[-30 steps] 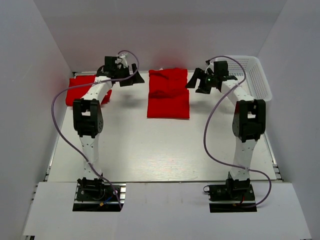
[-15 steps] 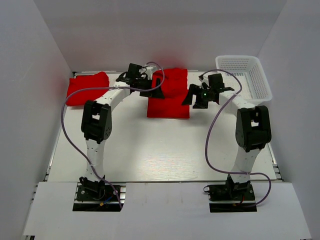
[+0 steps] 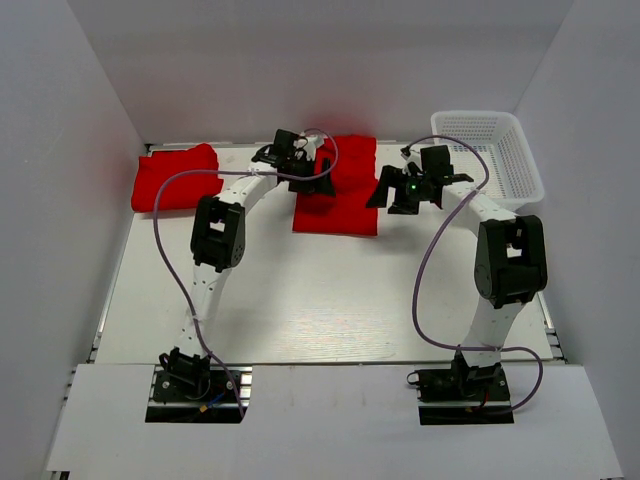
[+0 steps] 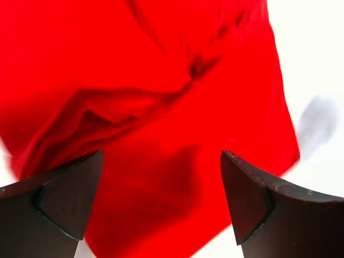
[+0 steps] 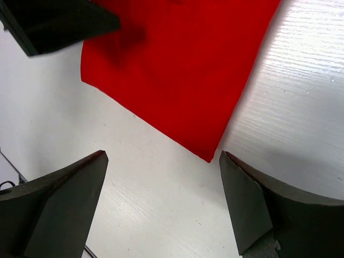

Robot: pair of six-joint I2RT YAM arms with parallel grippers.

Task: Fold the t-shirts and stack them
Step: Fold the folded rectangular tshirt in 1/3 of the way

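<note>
When I checked the feeds, I counted two t-shirts, both plain bright red cloth with no print. The middle t-shirt [image 3: 340, 208] lay folded into a rough rectangle at the middle of the far edge of the surface [image 3: 320, 290]. Its near right corner was flat and smooth, while the part under my left wrist camera was rumpled into deep creases. The corner t-shirt [image 3: 175, 178] sat as a folded bundle in the far left corner, well apart from the first. One white mesh basket [image 3: 505, 150] stood in the far right corner. My left arm [image 3: 218, 232] reached over the middle t-shirt, its jaws spread wide and gripping nothing. My right arm [image 3: 510, 255] held its jaws just beside that shirt's right edge, likewise spread and empty.
</note>
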